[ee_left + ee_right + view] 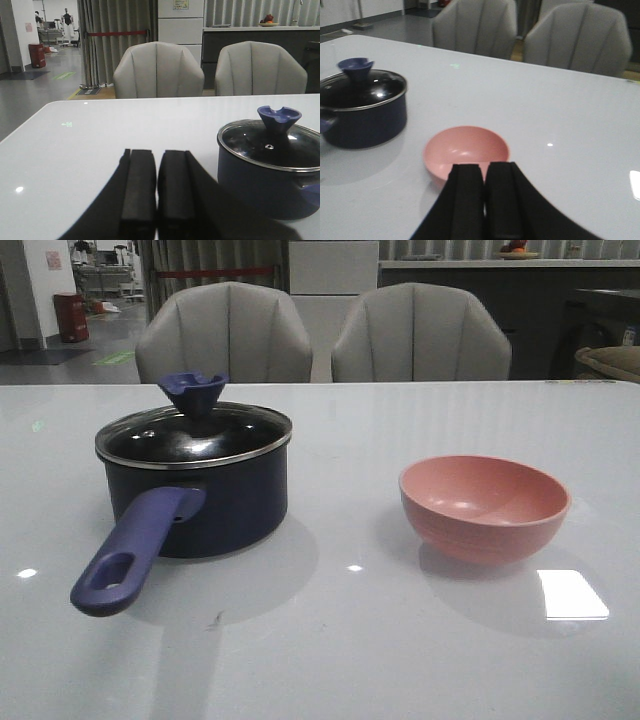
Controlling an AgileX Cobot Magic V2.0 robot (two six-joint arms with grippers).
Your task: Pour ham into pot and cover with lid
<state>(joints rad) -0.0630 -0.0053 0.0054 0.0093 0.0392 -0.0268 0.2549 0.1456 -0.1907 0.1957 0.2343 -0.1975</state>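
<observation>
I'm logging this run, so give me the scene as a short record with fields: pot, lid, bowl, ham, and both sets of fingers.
pot: dark navy, on the table, robot's left side, handle toward the camera
lid: on the pot, blue knob up
pink bowl: upright, robot's right side, apart from the pot, looks empty
ham: none visible in any view
left gripper: fingers shut, holding nothing, short of the pot
right gripper: fingers shut, holding nothing, near the bowl's rim

— Dim and greyish overall; bright rectangular glare on the table [573,594] at lower right of the front view, small glints elsewhere
— Soft shadows under pot [200,502] and pink bowl [484,506]; highlight on the lid [193,434]; right wrist view slightly blurred, fingers [502,200] black and featureless
</observation>
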